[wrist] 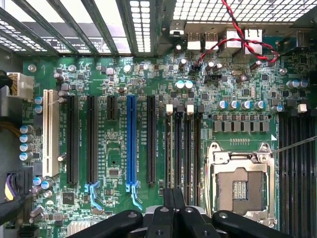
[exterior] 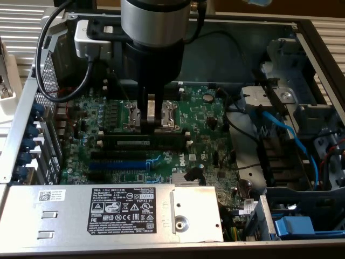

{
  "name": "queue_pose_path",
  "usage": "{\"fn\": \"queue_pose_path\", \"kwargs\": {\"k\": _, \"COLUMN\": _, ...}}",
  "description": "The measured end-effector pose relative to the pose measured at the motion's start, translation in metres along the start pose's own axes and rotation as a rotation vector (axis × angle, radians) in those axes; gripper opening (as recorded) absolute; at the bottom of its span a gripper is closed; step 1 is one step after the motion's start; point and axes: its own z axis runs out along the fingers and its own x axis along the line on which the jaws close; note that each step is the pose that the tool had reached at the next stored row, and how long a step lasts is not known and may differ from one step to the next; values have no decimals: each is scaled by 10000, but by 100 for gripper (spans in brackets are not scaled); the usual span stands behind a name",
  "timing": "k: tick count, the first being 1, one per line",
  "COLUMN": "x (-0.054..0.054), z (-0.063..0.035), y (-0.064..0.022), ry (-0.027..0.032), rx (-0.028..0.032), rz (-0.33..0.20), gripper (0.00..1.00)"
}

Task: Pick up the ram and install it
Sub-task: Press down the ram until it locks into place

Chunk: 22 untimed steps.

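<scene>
The ram (exterior: 145,142), a long green stick with black chips and a small white label, stands on edge in the row of black memory slots (wrist: 184,148) in front of the CPU socket (exterior: 152,114). My gripper (exterior: 151,125) hangs straight down over the middle of the ram, its tips just above the ram's top edge. I cannot tell if they touch it. In the wrist view the gripper (wrist: 174,194) has its two dark fingers pressed together, with nothing showing between them, over the middle of the memory slots.
An open computer case surrounds the motherboard (exterior: 205,124). The silver power supply (exterior: 108,213) lies along the front and a drive cage with blue cables (exterior: 291,135) stands at the exterior view's right. A blue slot (wrist: 131,144) and a CPU socket (wrist: 240,183) flank the memory slots.
</scene>
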Motion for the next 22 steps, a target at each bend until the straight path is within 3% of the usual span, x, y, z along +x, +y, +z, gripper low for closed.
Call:
{"fn": "queue_pose_path", "kwargs": {"k": 12, "x": -33, "z": 19, "y": -5, "ry": 39, "rx": -11, "rz": -608, "gripper": 10}}
{"fn": "queue_pose_path", "kwargs": {"k": 22, "x": -33, "z": 35, "y": -12, "ry": 43, "rx": 12, "rz": -664, "gripper": 10}}
